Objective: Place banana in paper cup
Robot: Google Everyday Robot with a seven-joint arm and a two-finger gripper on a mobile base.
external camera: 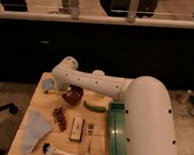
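My arm reaches from the lower right across the wooden table to its far left corner. The gripper hangs below the arm's rounded end, mostly hidden by it. A small pale shape right beside the gripper looks like a blue sponge, partly covered. The dark brown bowl sits just to the right of the gripper. I cannot see the banana; it may be hidden by the arm or the gripper.
A long green vegetable lies right of the bowl. A green tray runs along the right edge. A reddish-brown cluster, a grey-blue cloth, a flat bar, a fork and a brush lie nearer the front.
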